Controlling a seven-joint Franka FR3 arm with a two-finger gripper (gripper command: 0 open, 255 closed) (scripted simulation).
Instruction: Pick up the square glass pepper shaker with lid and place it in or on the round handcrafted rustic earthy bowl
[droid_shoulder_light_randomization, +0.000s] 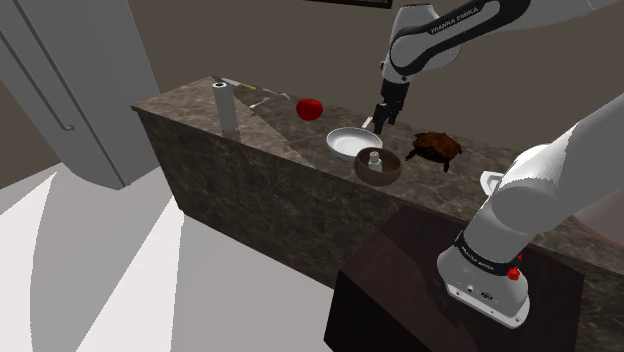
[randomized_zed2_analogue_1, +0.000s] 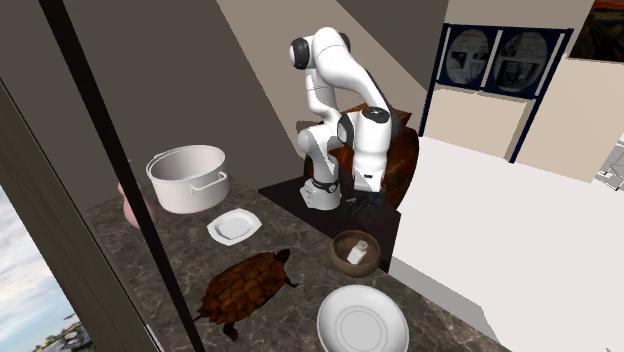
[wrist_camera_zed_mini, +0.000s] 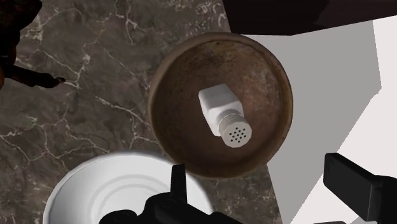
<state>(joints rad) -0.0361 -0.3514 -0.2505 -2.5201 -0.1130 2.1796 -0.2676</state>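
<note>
Pepper shaker (wrist_camera_zed_mini: 222, 114) sits inside the brown bowl (wrist_camera_zed_mini: 184, 76), its white body on the bowl's floor and its perforated lid pointing up toward my gripper (wrist_camera_zed_mini: 267, 191). The gripper hangs above the bowl's rim, fingers wide apart, holding nothing, clear of the shaker. Placement looks done to me; a straight lift should clear it.

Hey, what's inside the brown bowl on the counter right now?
One white shaker with a perforated lid stands in the brown bowl, nothing else. The patch of bowl floor under the shaker is covered.
</note>
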